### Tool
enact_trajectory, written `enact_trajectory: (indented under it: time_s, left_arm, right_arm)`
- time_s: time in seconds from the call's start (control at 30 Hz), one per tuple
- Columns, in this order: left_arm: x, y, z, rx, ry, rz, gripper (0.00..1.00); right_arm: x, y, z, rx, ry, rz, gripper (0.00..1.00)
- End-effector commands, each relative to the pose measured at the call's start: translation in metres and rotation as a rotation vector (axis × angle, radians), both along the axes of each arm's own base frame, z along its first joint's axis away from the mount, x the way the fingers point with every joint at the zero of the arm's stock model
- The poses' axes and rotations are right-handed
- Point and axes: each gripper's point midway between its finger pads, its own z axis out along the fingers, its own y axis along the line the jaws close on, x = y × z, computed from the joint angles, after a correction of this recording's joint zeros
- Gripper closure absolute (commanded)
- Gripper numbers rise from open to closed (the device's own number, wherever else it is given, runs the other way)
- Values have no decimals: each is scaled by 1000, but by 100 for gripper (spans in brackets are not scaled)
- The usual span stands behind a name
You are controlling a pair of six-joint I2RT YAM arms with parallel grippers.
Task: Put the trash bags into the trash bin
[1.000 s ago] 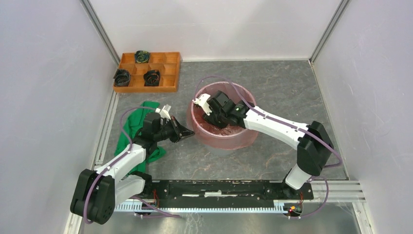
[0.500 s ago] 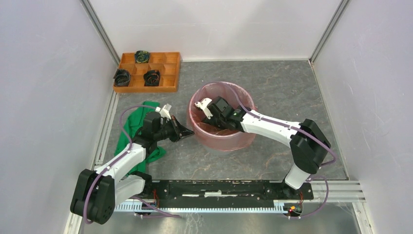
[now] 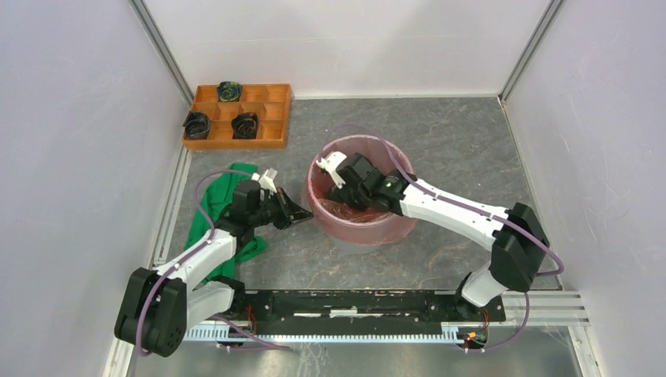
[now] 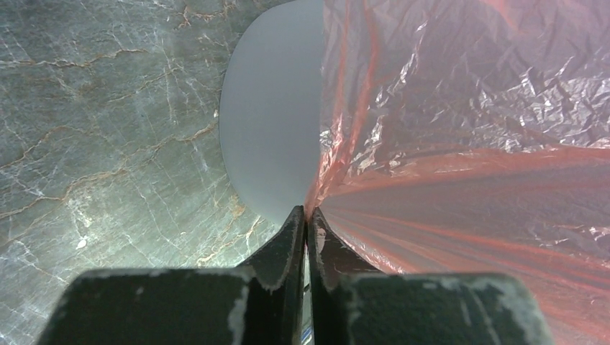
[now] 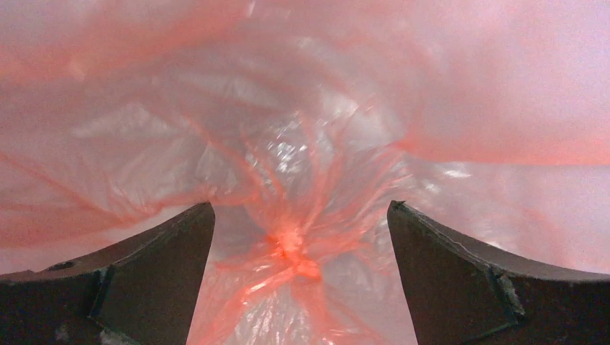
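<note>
Thin, light and slippery, the trash bag lines the trash bin, best taken at its edge, I judge, where the left gripper pinches it, while the right gripper stands spread inside.

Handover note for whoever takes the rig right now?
Left gripper: shut on an edge of the bag, just outside the bin.
Right gripper: open, down inside the bin, over the bag's bunched bottom.
Bag: pushed into the bin, its top draped over the rim and down the outside.
Done: bag lines the bin.
Left: probably release the left pinch and lift the right arm out.
</note>
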Motion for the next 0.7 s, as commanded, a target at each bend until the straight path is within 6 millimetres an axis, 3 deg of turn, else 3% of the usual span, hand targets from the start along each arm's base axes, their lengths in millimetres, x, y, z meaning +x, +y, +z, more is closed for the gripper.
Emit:
enact_trajectory:
  time_s: [0.0, 0.2, 0.33, 0.5, 0.67]
  left_arm:
    - [3, -4, 14, 0, -58, -41, 88]
    - [-4, 0, 11, 2, -37, -24, 77]
    - [-10, 7, 12, 28, -39, 7, 56]
    - [-19, 18, 11, 93, -47, 13, 33]
    - [-12, 33, 20, 191, -79, 47, 13]
  right_arm:
    - [41, 12, 70, 119, -216, -109, 2]
    - [85, 35, 81, 208, -329, -162, 2]
    - [101, 32, 87, 204, -396, -203, 2]
    - [95, 15, 80, 157, -414, -215, 2]
    - [56, 0, 76, 126, -335, -144, 2]
